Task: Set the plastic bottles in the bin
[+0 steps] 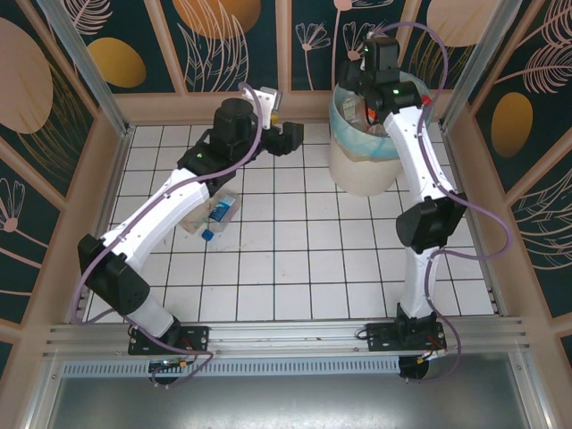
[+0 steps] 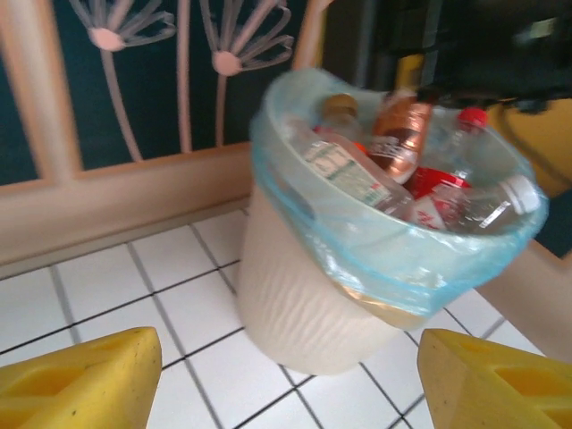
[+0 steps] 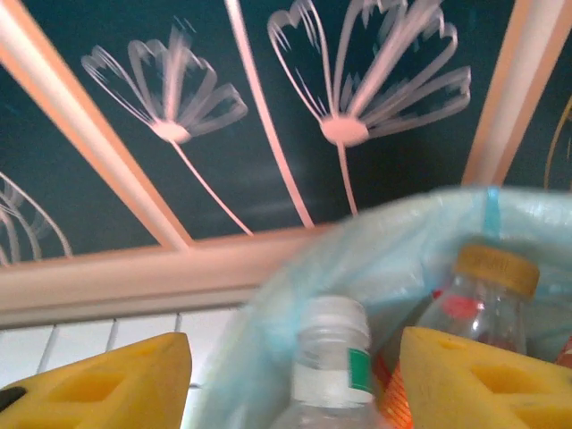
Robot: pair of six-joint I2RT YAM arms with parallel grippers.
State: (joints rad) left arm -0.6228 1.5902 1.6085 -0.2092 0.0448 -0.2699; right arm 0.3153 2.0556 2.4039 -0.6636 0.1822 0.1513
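While my right gripper (image 3: pixel 295 380) hangs spread and empty over the bin (image 2: pixel 295 304), heaped to its rim with bottles (image 2: pixel 349 170), my left gripper (image 2: pixel 286 384) gapes empty beside it. Two bottles lie well apart from the bin. Dropped on that heap, they may roll off.

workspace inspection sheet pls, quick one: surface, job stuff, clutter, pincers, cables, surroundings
surface: white tiled table.
job's things: bin at far right, several bottles inside; two loose bottles lying on the tiles, partly hidden by the left arm.
clutter: nothing seen.
grippers: left pincer open, facing the bin; right pincer open over the bin.
cables: purple cables run along both arms.
surroundings: teal floral panels in wooden frames; metal rail at near edge.
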